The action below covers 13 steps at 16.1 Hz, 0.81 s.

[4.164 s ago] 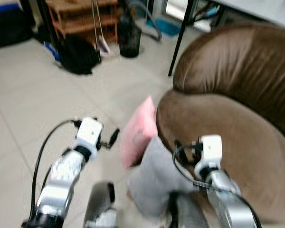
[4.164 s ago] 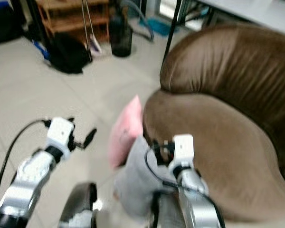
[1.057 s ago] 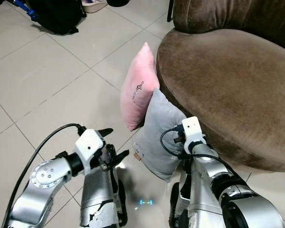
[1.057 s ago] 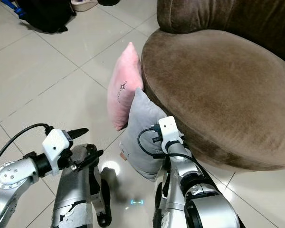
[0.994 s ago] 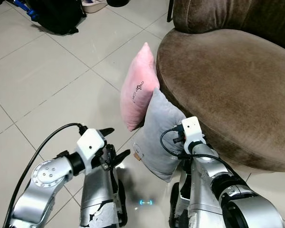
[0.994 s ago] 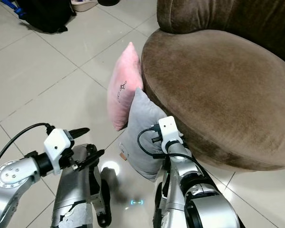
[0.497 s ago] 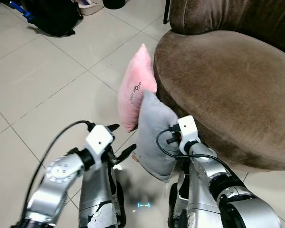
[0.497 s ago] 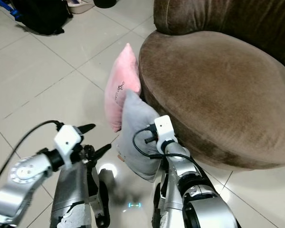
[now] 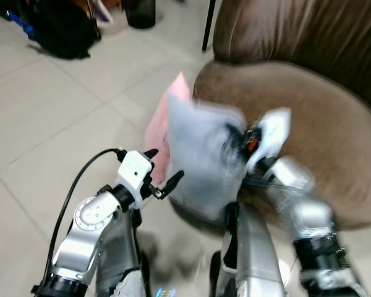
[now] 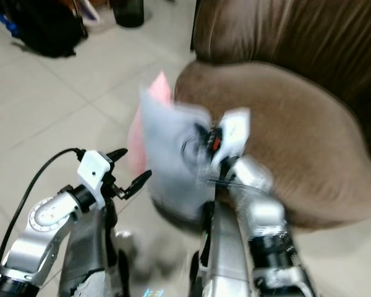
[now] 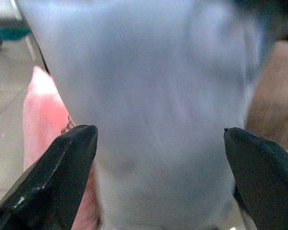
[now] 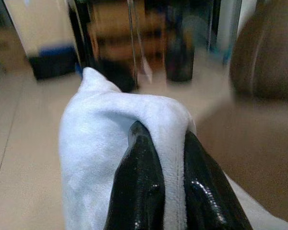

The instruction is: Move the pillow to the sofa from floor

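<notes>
While your right gripper (image 12: 164,191) pinches a fold of the grey pillow (image 9: 198,158) between its two black fingers (image 12: 139,187), the pillow hangs up off the floor (image 9: 43,124), right at the front edge of the brown sofa (image 9: 321,117). You can see it is blurry in the head views. Your right arm is also blurred, just beside the sofa seat.

Your left gripper (image 9: 161,170) floats just beside the grey pillow, on its left. Its fingers (image 11: 53,177) are spread wide, both on the left side of the pillow, and you cannot tell if they touch it.

A pink pillow (image 9: 157,127) stands behind the grey one, leaning on the sofa's front. It sits between the grey pillow and the open floor. The sofa's tall back (image 10: 284,37) rises behind the seat.

Far off on the floor you can see a black bag (image 9: 52,34), a dark bin (image 9: 140,12) and a thin black leg (image 9: 208,25) of some furniture by the sofa.
</notes>
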{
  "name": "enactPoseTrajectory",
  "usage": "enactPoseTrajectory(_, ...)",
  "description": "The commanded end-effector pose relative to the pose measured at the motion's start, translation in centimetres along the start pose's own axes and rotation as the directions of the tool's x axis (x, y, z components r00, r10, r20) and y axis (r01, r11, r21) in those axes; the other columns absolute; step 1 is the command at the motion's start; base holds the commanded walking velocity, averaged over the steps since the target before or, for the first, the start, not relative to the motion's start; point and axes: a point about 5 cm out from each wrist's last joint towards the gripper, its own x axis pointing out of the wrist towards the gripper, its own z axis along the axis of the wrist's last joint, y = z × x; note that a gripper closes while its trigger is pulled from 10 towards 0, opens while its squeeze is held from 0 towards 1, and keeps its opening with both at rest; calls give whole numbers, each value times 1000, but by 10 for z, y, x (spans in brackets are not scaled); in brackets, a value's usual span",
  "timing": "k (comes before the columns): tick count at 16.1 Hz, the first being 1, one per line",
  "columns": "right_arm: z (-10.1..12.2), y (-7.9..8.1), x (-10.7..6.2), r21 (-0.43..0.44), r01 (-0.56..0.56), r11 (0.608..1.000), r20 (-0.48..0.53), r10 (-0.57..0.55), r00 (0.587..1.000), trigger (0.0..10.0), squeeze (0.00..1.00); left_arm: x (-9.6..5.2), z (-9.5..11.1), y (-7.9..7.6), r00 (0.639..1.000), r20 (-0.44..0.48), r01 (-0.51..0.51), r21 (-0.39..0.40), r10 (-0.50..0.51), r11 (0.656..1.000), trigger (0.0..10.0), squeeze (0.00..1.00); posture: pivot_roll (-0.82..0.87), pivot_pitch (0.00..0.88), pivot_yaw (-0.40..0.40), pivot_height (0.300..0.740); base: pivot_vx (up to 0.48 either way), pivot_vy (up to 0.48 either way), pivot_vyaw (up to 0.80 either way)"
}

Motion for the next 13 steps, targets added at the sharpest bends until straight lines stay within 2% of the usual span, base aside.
enactPoseTrajectory(1, 66, -9, 4, 14, 36, 999, 203, -38, 979, 0, 0, -2, 14, -1, 998, 55, -3, 8, 3, 1000, 10000, 0, 105, 22, -98, 482, 0, 0, 0)
enactPoseTrajectory(2, 107, -21, 6, 15, 111, 994, 324, -110, 940, 0, 0, -2, 29, 4, 994, 104, -15, 12, 13, 1000, 10000, 0, 97, 19, -100, 482, 0, 0, 0)
enactPoseTrajectory(3, 135, -34, 4, 22, 205, 979, 390, -197, 899, 0, 0, -3, 42, 8, 991, 136, -21, 16, 19, 1000, 10000, 0, 95, 18, -103, 482, 0, 0, 0)
enactPoseTrajectory(5, 146, -42, -1, 21, 256, 966, 383, -245, 891, 0, 0, -2, 48, 11, 989, 147, -37, 35, 31, 999, 10000, 0, 93, 17, -113, 482, 0, 0, 0)
enactPoseTrajectory(6, 121, -50, -5, -93, 337, 937, 243, -307, 920, 6941, 0, 0, 51, 17, 988, 125, -100, 52, 93, 994, 10000, 0, 95, 17, -118, 482, 0, 0, 0)
enactPoseTrajectory(7, 105, -54, -9, -113, 407, 907, 173, -385, 906, 10000, 0, 2, 51, 19, 987, 101, -133, 57, 126, 990, 10000, 0, 104, 23, -123, 482, 0, 0, 0)
enactPoseTrajectory(8, 101, -56, -10, -108, 428, 897, 149, -411, 899, 10000, 0, 2, 52, 19, 986, 97, -140, 61, 134, 988, 10000, 0, 104, 23, -123, 482, 0, 0, 0)
enactPoseTrajectory(9, 85, -62, -18, -56, 486, 872, 120, -477, 870, 10000, 0, 1, 55, 22, 976, 94, -202, 61, 196, 977, 10000, 0, 122, 27, -133, 482, 0, 0, 0)
enactPoseTrajectory(11, 62, -72, -27, -90, 557, 825, 34, -557, 830, 10000, 0, 2, 53, 27, 962, 52, -271, 86, 267, 959, 10000, 0, 130, 27, -140, 482, 0, 0, 0)
enactPoseTrajectory(13, 45, -78, -34, -75, 608, 790, -11, -611, 792, 10000, 0, 1, 46, 34, 944, 19, -330, 98, 330, 939, 10000, 0, 119, 33, -134, 482, 0, 0, 0)
